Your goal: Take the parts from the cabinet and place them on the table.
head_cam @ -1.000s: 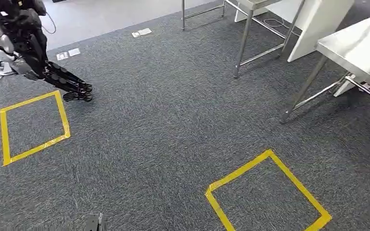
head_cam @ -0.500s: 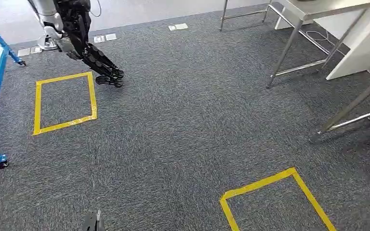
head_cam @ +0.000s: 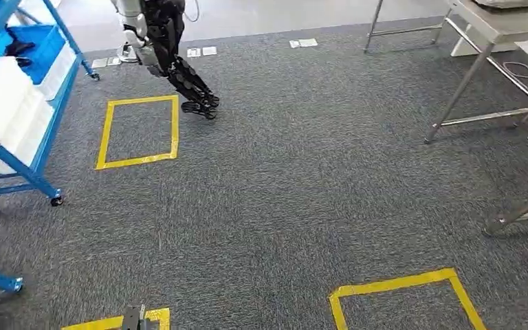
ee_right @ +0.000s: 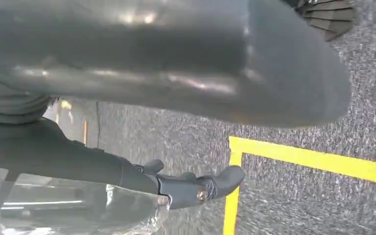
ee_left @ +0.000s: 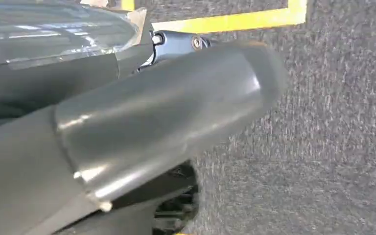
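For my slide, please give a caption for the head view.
Head view: grey carpet with yellow tape squares, a blue cabinet at left, steel tables at right.

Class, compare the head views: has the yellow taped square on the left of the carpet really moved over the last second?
No. The yellow taped square keeps its place just short of the white floor plates. The whole picture has shifted, so the camera turned.

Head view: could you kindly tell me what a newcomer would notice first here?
Bright yellow tape squares marked on the dark grey carpet catch the eye first. At the far left stands a blue wheeled cabinet holding white and blue bins. At upper right are the steel tables.
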Robot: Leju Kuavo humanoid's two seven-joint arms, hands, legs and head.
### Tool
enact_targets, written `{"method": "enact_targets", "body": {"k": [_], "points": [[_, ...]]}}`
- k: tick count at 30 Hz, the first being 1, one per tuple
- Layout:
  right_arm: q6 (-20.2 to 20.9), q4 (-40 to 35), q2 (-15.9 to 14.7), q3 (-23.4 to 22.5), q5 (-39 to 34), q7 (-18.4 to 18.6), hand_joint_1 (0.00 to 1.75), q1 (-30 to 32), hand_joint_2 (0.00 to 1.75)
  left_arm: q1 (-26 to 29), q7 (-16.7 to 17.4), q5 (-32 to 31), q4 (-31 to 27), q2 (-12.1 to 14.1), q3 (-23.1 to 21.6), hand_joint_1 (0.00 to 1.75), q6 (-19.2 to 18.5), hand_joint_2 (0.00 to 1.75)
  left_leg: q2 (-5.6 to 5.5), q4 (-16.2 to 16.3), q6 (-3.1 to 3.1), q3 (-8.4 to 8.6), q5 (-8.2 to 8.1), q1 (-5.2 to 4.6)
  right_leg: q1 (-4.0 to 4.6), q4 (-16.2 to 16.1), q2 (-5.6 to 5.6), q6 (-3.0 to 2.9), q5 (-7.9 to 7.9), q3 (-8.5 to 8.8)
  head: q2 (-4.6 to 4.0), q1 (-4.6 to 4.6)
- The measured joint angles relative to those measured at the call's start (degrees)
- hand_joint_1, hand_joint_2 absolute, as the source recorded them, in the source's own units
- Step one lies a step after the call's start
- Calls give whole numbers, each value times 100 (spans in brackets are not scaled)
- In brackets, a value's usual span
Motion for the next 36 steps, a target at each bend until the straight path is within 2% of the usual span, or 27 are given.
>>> {"method": "enact_targets", "body": {"k": [1, 2, 3, 4, 5, 6, 9, 10, 12, 13, 15, 16, 17, 19, 20, 21, 24, 25, 26, 27, 28, 30, 31, 32, 34, 35, 36], "points": [[0, 0, 0, 0, 2, 0, 0, -2, 0, 9, 2, 0, 0, 0, 4, 0, 0, 0, 17, 62, -5, -10, 40, 3, 2, 1, -81, -6, -7, 1, 0, 4], [0, 0, 0, 0, 9, 0, 0, -10, 0, 16, 4, 0, 0, 2, 9, 0, 2, 0, 37, -160, -1, 127, 201, 3, 3, 1, -150, -14, -15, 11, 0, -2], [0, 0, 0, 0, 15, 2, 0, -21, 0, 16, 4, 0, 0, 9, 11, 0, 2, 0, 80, -647, 15, 403, 446, 2, 3, 1, -222, -24, -26, 27, 0, 2], [0, 0, 4, 0, 17, 2, 0, -33, 0, 11, 4, 0, 0, 11, 11, 0, 2, 0, 198, -1177, 42, 702, 663, -7, 4, 1, -276, -25, -46, 48, 0, -2], [0, 0, 7, 0, 17, 0, 0, -38, 0, 2, 4, -2, 0, 18, 11, 0, 2, 0, 465, -1597, 82, 941, 771, -29, 21, 0, -319, -14, -59, 61, 0, 2], [0, 0, 7, 0, 17, 0, 0, -40, 0, -22, 4, -2, 0, 20, 11, 0, 2, 0, 556, -1764, 90, 1002, 733, -116, 90, 23, -363, 28, -86, 41, 0, -7], [0, 0, 20, 0, 20, 2, 0, -49, 0, -10, 4, -2, 0, 30, 11, 0, 4, 0, 342, -1754, 185, 936, 744, -143, 93, -11, -566, 60, -94, 75, 0, 11], [0, 0, 22, 0, 20, 2, 0, -64, 0, -10, 4, -2, 0, 31, 13, 0, 4, 0, 272, -1814, 241, 983, 781, -106, 106, -1, -613, 105, -140, 88, 0, 7], [-2, 0, 22, 2, 26, 2, 0, -66, 0, -35, 4, -2, 0, 28, 15, 0, 4, 0, 151, -1845, 313, 996, 808, -54, 53, 429, -47, 86, -397, -95, 0, 35], [0, 2, 20, 4, 26, 2, 0, -57, 0, -54, 4, -2, 0, 28, 15, 0, 7, 0, 64, -1847, 336, 986, 824, -49, 44, 934, 98, 67, -598, -333, 0, 50], [0, 4, 11, 2, 26, 11, 0, -29, 0, -48, 7, -2, 0, 20, 15, 0, 4, 0, -120, -1847, 349, 964, 835, -49, 19, 1867, 176, 79, -886, -804, 0, 61], [0, 7, 11, 2, 26, 11, 0, -19, 0, -33, 11, -2, 0, 20, 15, 0, 4, 0, -202, -1844, 346, 963, 839, -49, 7, 1976, 182, 117, -867, -877, 0, 61], [0, 7, 11, 2, 28, 13, 0, -18, 0, -22, 13, -2, 0, 20, 17, 0, 4, 0, -280, -1838, 338, 965, 845, -45, -10, 1805, 183, 174, -752, -815, 0, 63], [0, 7, 7, 2, 28, 13, 0, -34, 0, -26, 17, -2, 0, 20, 17, 0, 4, 0, -455, -1823, 303, 967, 863, -18, -65, 795, 261, 318, -293, -353, 0, 59], [0, 7, 4, 2, 28, 13, 0, -36, 0, -31, 17, -2, 0, 20, 17, 0, 4, 0, -533, -1819, 275, 961, 876, -6, -124, 276, 499, 374, -109, -115, 0, 66], [0, 9, 13, 2, 28, 13, 0, -31, 0, -38, 17, -4, 0, 24, 17, 0, 4, 0, -601, -1783, 224, 925, 881, -41, -138, 57, 709, 350, -95, -46, 0, 85], [0, 9, 15, 0, 28, 20, 0, -33, 0, 2, 20, -7, 2, 26, 20, 0, 4, 0, -770, -1865, 106, 888, 967, 7, -63, 84, 538, 196, -47, -19, 0, 77], [0, 9, 13, 0, 31, 20, 0, -37, 0, 20, 22, -7, 6, 33, 20, 0, 7, 0, -837, -1869, 62, 867, 996, 10, -82, 56, 461, 140, -8, -32, 0, 72], [-2, 9, 9, -2, 33, 20, 0, -53, 0, 27, 22, -9, 9, 42, 20, 0, 7, 0, -679, -1806, 62, 795, 916, 21, -108, 39, 378, 89, 25, -28, 0, 70], [0, 9, 13, -2, 33, 17, 0, -56, 0, 19, 22, -9, 9, 33, 20, 0, 9, 0, -333, -1534, 51, 691, 692, -14, -96, 37, 325, 58, 30, -38, 0, 14], [0, 9, 13, 0, 33, 18, 0, -45, 0, 3, 22, -9, 9, 28, 20, 0, 9, 0, -145, -1100, 29, 501, 443, -10, -67, 36, 240, 22, 36, -46, 0, -20], [0, 9, 11, -2, 33, 17, 0, -18, 0, -11, 22, -9, 9, 22, 17, 0, 7, 0, -5, -163, 14, 77, 41, -7, -25, 36, 61, 17, 34, -79, 0, -20], [0, 9, 4, -2, 33, 20, 0, -15, 0, -1, 22, 2, 11, 20, 20, 0, 17, 0, 23, 70, 15, -7, -1, -6, -12, 37, -31, 15, 33, -85, 0, -13], [0, 9, 0, -2, 33, 20, 0, -21, 0, 13, 22, 15, 13, 20, 22, 0, 28, 0, 32, -21, 28, 72, 85, -7, 1, 37, -105, 3, 24, -80, 0, -17], [0, 9, 2, -2, 33, 18, 0, -40, 0, 20, 22, 33, 15, 20, 35, 0, 70, 0, 94, -868, 96, 569, 496, -24, 15, 37, -229, -14, 8, -59, 0, -15], [0, 9, 11, -2, 35, 18, 0, -48, 0, 12, 17, 50, 15, 20, 48, 0, 85, 0, 325, -1420, 159, 888, 700, -69, 19, 36, -285, -24, -2, -42, 0, -20], [0, 9, 15, -2, 35, 17, 0, -48, 0, -3, 6, 59, 15, 22, 57, 0, 98, 0, 685, -1703, 202, 1040, 685, -157, 43, 33, -330, 1, -17, -46, 0, -9]]}}
